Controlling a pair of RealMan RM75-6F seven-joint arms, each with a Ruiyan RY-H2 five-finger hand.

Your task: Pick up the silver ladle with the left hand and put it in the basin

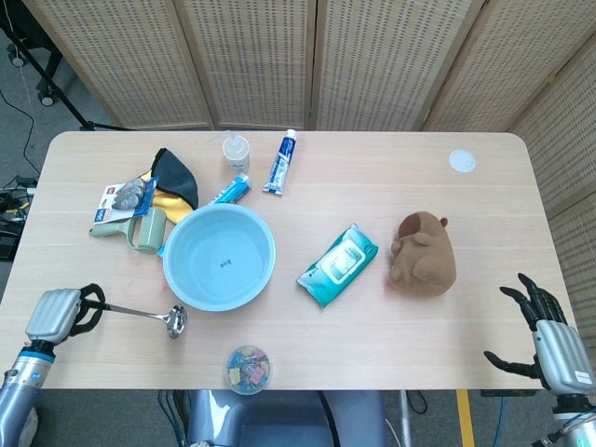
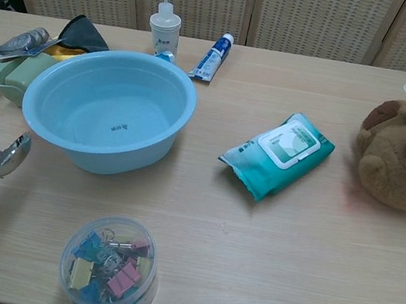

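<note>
Basin (image 1: 220, 257) between ladle (image 1: 149, 316) and wipes (image 1: 338, 264)

The silver ladle (image 1: 149, 316) is polished metal, its bowl mirror-bright, beside a smooth, slightly glossy light-blue plastic basin (image 1: 219, 256) on a matt, pale wood-grain table (image 1: 372, 177). At the near edge a clear plastic tub (image 2: 110, 268) holds coloured binder clips, while to the right lie a shiny teal wet-wipes pack (image 1: 338, 264) of crinkled film and a brown plush toy (image 1: 423, 252) of soft, fuzzy cloth. The left hand (image 1: 56, 315) has a brushed grey metallic shell with black fingers, and woven cane-like screens (image 1: 317, 56) stand behind the far side.
</note>
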